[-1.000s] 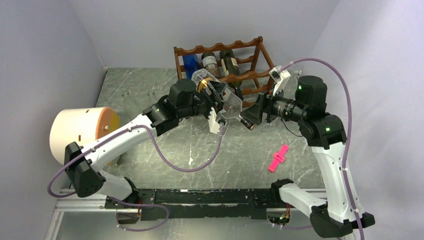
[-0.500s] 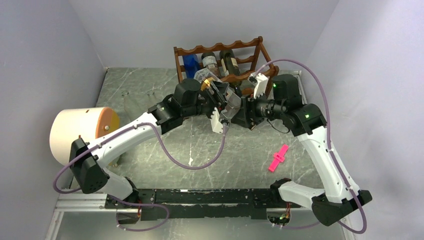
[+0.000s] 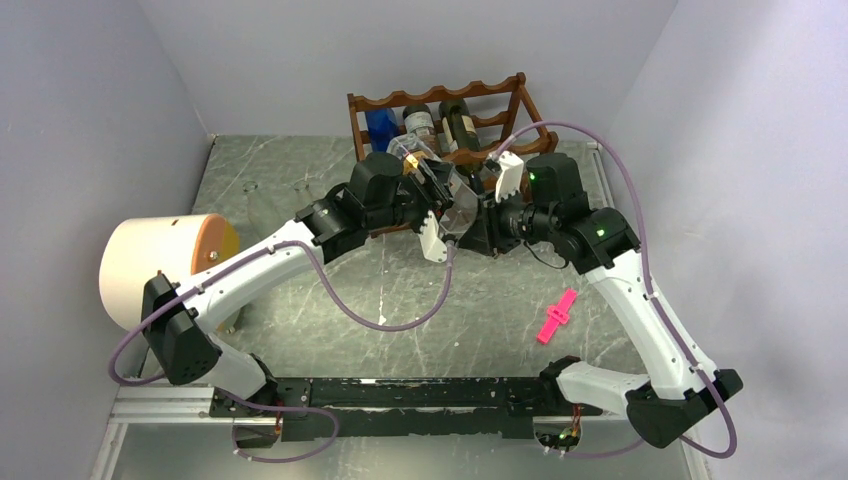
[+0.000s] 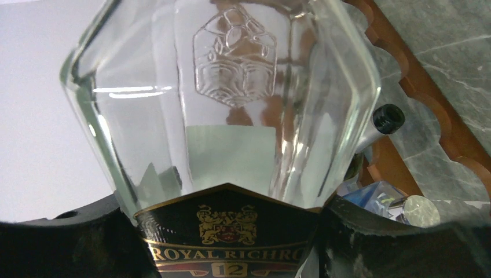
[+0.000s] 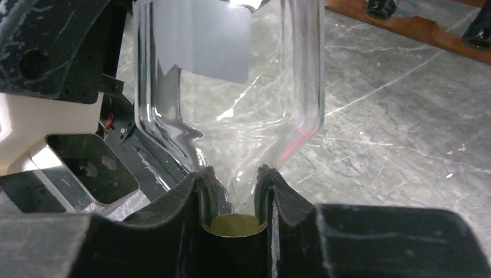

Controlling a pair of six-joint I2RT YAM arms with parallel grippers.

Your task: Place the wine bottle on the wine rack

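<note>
Left jaws: are clamping the wine bottle (image 4: 231, 110) across its labelled body.
Right jaws: are pinching the bottle's narrow, gold-tipped end, pressed close around it.
Wine bottle: is hanging between both sets of jaws.
Wine rack (image 5: 417, 28): is standing just beyond the jaws, holding other bottles (image 3: 440, 122).

A black-and-gold label (image 4: 226, 240) on the clear glass wine bottle (image 4: 231, 104) read "ROYAL RICHRO", its ending hidden, with the number "12" in a small gold box beneath. Labels on the bottles (image 3: 421, 124) in the wine rack (image 3: 500, 92) were too small to read.
</note>
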